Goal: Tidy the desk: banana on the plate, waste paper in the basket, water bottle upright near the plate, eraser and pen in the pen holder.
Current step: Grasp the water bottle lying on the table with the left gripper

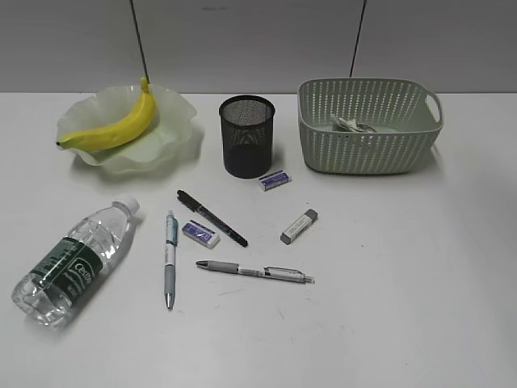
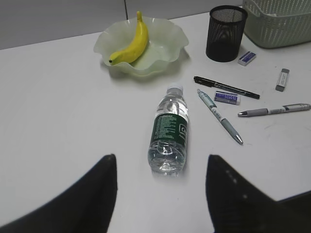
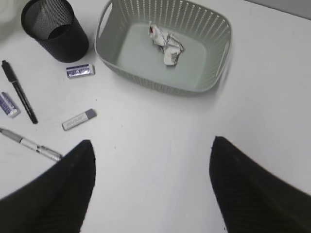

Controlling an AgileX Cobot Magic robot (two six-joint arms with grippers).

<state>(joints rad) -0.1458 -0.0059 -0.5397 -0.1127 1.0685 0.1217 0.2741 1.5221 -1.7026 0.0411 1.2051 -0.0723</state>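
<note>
On desk (image 1: 404, 283): three pens (image 1: 212, 217), three erasers (image 1: 200, 234).

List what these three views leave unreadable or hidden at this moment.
- Pen holder interior: dark mesh hides its bottom in all views.
- Waste paper in the basket: exterior view shows only a bit over the front wall.
- Water bottle label print: too small.
- Both arms: outside the exterior view; wrist views cut the jaws at the bottom edge.

Along the desk's (image 1: 420, 283) far edge: banana (image 1: 121, 123) laid in plate (image 1: 174, 145) at left, pen holder (image 1: 247, 136) centred, waste paper (image 3: 166, 41) contained in basket (image 1: 367, 145) at right. Water bottle (image 1: 73, 263) laid flat toward the near left corner.
</note>
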